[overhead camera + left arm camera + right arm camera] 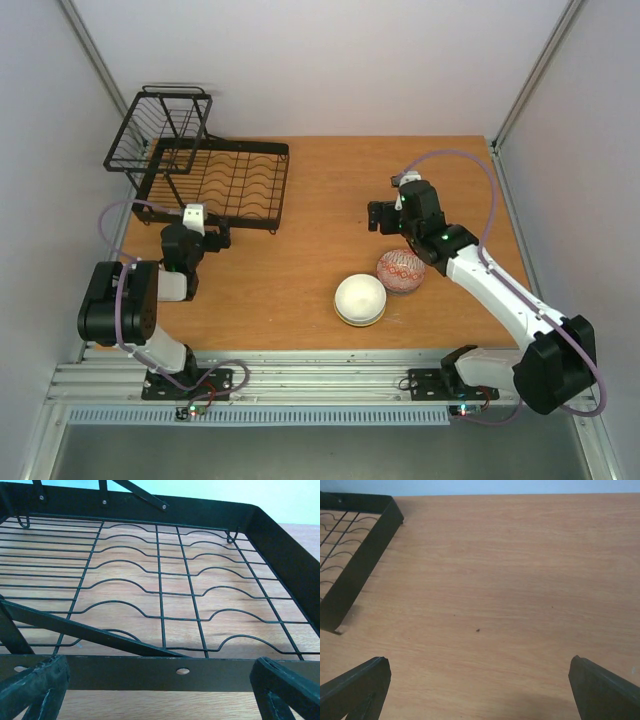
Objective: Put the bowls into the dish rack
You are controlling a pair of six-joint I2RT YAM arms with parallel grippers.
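Wood counter [300,250] carries dish rack [215,170] at far-left corner, cream-white bowl [360,299] and red-and-white bowl [401,271] side by side well right of rack, left claw [160,670] spread apart at rack's near rim, right claw [378,216] spread apart right of rack.

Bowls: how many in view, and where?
2. Cream-white bowl on the table, front centre; red-and-white bowl just beyond it to the right, by the right arm. Others may be hidden.

The dish rack's [240,185] near rim bars your left gripper [160,687] at table level; its tall basket [165,130] rises at the far-left end; bare table [510,580] lies open before your right gripper [480,685]; the cream bowl [360,300] and red-patterned bowl [398,272] crowd that arm's forearm.
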